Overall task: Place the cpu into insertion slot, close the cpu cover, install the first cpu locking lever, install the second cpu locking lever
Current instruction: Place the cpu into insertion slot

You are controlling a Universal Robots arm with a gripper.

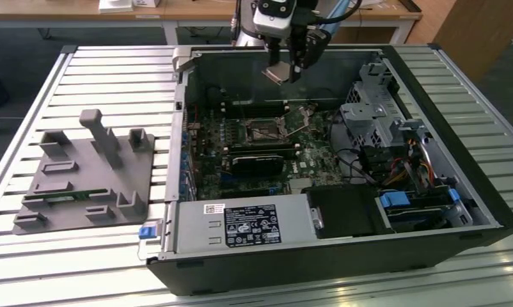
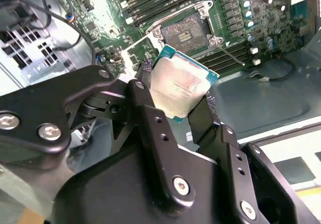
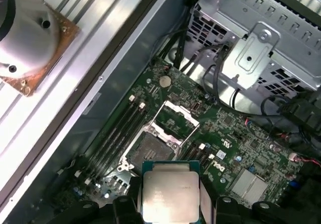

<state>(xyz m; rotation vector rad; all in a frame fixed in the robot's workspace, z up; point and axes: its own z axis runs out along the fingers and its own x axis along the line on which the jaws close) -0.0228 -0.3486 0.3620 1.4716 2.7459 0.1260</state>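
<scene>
My gripper (image 1: 286, 66) is shut on the cpu (image 1: 276, 74), a pale metallic square chip held by two opposite edges between the black fingers (image 2: 144, 91). It hangs in the air over the far end of the open computer case, above the motherboard. In both wrist views the cpu (image 2: 183, 83) (image 3: 169, 196) sits between the fingers, apart from the board. The insertion slot (image 1: 263, 132) (image 2: 187, 29) (image 3: 148, 148) lies open with nothing in it. The cpu cover (image 3: 176, 115) stands tilted up beside the slot. A thin locking lever (image 2: 231, 56) sticks out next to the socket.
The case (image 1: 461, 192) lies on a slatted table. It holds a silver power supply (image 1: 231, 225), a metal drive cage (image 1: 371, 121), cables and long black memory slots (image 3: 118, 128). A grey fixture plate (image 1: 86, 173) stands on the exterior view's left.
</scene>
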